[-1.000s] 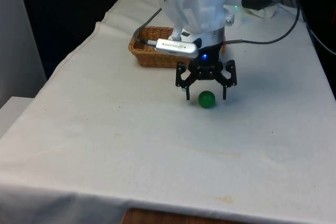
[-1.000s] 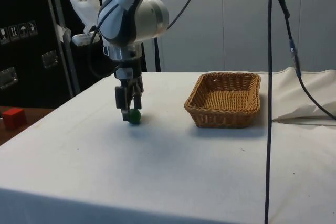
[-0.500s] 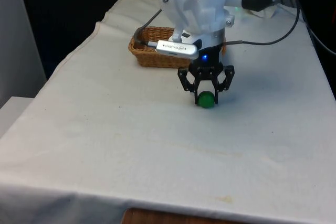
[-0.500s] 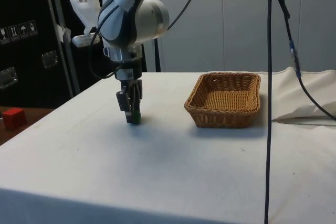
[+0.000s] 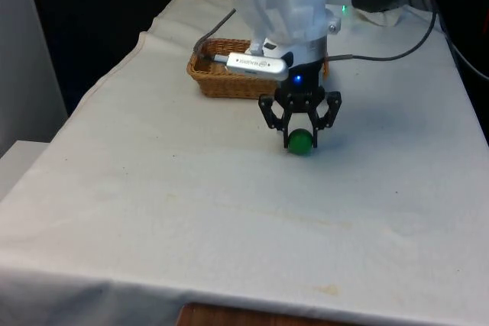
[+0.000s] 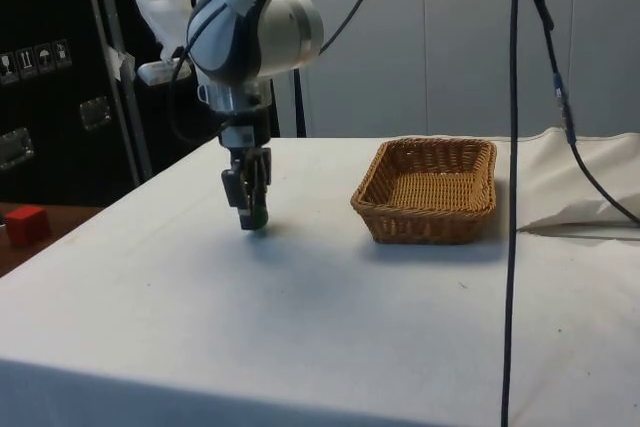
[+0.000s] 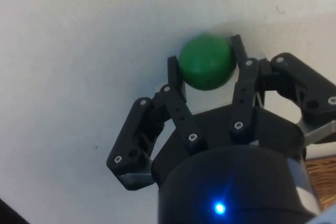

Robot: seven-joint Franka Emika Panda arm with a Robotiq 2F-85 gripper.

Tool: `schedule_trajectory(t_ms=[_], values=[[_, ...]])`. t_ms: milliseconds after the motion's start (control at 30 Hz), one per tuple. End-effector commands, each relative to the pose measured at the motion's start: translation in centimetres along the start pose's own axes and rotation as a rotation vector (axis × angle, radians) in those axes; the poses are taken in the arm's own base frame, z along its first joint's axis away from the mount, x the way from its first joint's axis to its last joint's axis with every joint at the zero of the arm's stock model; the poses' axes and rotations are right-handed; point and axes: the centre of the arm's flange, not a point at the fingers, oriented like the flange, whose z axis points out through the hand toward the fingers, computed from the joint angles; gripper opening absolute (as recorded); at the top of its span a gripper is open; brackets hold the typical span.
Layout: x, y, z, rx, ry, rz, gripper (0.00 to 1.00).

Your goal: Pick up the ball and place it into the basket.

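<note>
Gripper [image 5: 300,132] fingers clamped on green ball [image 5: 300,141] — just above cloth, basket [image 5: 221,74] near

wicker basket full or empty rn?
Empty. The side view shows the brown wicker basket's bare woven floor; the small green ball sits clamped in the black pincer, outside it.

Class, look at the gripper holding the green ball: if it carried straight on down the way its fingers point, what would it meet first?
The gripper points straight down, fingers shut on the green ball. Directly beneath lies the white cloth, so the ball would probably press into that first. How far the ball is off the cloth is hard to judge.
</note>
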Motion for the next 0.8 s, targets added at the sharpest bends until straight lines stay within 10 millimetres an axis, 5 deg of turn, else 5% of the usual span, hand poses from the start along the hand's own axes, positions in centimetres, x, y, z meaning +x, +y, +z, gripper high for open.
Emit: schedule_trajectory(t_ms=[0, 767], values=[[-0.4, -0.1, -0.5, -0.003, 0.001, 0.003, 0.03], [-2.4, -0.5, -7.8, 0.028, 0.02, 0.043, 0.03]])
